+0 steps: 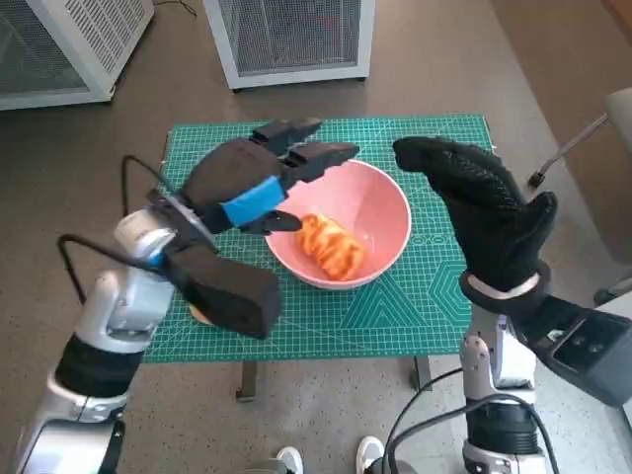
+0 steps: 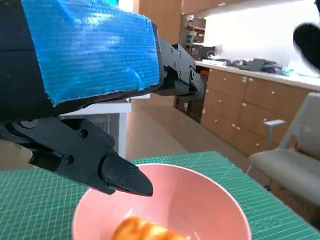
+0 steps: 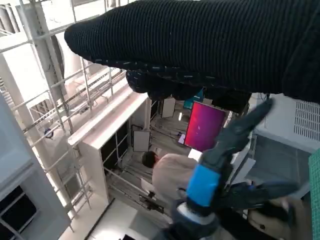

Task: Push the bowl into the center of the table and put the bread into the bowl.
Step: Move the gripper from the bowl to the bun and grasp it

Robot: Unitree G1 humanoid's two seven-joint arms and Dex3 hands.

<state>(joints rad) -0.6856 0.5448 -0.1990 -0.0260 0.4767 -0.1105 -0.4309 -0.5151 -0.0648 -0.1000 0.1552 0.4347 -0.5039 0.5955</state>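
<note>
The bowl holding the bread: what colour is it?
The bowl is pink, plain inside; the head view shows it best.

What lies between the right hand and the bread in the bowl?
In the head view, only the pink bowl's bare inner wall and rim and a strip of green mat separate the right hand from the bread.

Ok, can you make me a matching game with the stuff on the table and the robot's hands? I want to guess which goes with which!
Things:
1. bread
2. bowl
3. left hand
4. right hand

Descriptions:
A. wears a black knitted glove
B. pink, sitting on the green mat
C. orange-brown, lying inside the bowl
D. has blue tape on its back

Right pairs: 1-C, 2-B, 3-D, 4-A
</note>
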